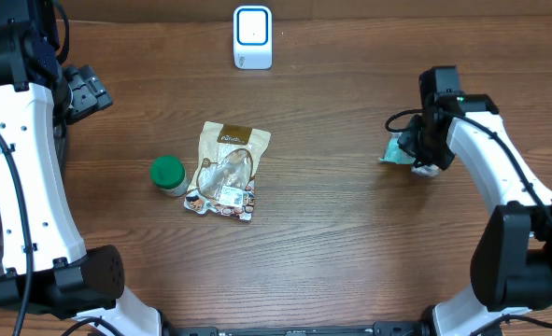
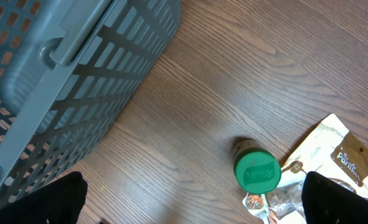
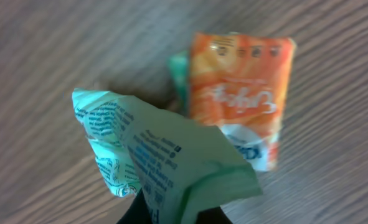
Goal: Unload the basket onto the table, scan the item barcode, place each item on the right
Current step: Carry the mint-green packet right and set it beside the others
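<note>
Wooden surface seen from above, with two white robot arms reaching in from the near edge.

At the far left corner, the left gripper hovers above the surface with its fingers spread wide and nothing between them. Its wrist view shows a grey slatted basket just beside it, off the left side.

Left of centre, a small jar with a green lid stands upright. Just to its right lies a flat brown-and-white snack pouch, brown end toward the far edge, with a small white label near its near end. Jar and pouch sit close together; I cannot tell if they touch.

At the middle of the far edge stands a white scanner, its blue-rimmed face pointing up toward the camera.

Toward the right edge, well apart from the pouch, the right gripper is pressed together on a crumpled mint-green packet, pinching one end of it low over the surface. Blue print covers the wrapper. In the right wrist view an orange packet lies flat on the wood just behind the green one.
</note>
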`<state>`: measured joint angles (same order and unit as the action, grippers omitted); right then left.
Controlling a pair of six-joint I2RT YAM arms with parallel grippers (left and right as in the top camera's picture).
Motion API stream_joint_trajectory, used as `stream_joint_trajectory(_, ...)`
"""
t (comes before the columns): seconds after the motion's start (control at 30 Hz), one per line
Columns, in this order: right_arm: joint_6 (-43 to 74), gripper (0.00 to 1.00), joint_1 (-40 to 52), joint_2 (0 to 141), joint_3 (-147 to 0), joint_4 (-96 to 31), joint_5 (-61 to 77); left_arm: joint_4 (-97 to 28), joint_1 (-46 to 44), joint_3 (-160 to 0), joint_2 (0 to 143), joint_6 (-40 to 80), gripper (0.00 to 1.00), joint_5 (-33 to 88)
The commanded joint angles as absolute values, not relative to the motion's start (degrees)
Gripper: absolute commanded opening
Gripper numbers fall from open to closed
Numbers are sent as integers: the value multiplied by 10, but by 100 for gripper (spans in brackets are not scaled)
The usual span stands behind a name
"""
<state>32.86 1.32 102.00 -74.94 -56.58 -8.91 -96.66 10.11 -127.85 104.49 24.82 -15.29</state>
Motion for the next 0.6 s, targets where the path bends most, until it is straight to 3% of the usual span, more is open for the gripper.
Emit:
stream_joint_trajectory(0.0, 333, 11, 2, 1024, -735, -562, -144, -967, 97, -1280, 1042, 240, 100, -160)
stream_joint_trajectory(0.1, 333, 17, -11, 1024, -735, -569, -148, -967, 97, -1280, 1042, 240, 100, -160)
stream_joint_trajectory(0.3, 332, 42, -44, 1023, -736, -585, -137, -967, 97, -1280, 1042, 240, 100, -160)
stream_joint_trajectory(0.57, 294, 43, -46, 1007, -802, -660, -76, -967, 97, -1280, 1042, 240, 100, -161)
